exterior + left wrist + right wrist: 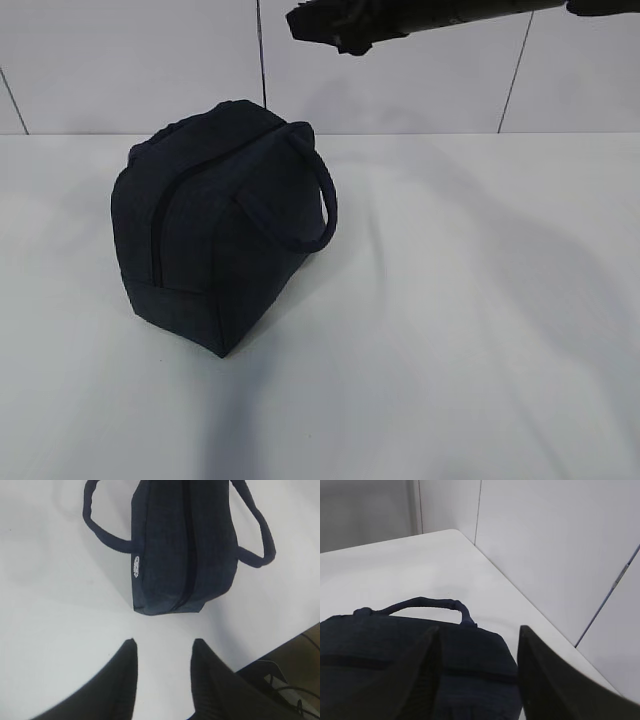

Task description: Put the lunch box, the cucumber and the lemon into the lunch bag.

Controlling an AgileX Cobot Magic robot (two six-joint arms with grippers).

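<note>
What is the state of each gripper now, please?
Left gripper: open, empty, short of the lunch bag.
Right gripper: open, empty, above the bag.

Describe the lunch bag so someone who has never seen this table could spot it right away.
On the white table, left of centre, stands the lunch bag. It is the only object there: a boxy dark navy fabric bag with two looped handles, a closed zipper along its top and a small round white logo.

I see the dark navy lunch bag (215,240) standing upright on the white table, zipper closed, both looped handles flopped outward.
</note>
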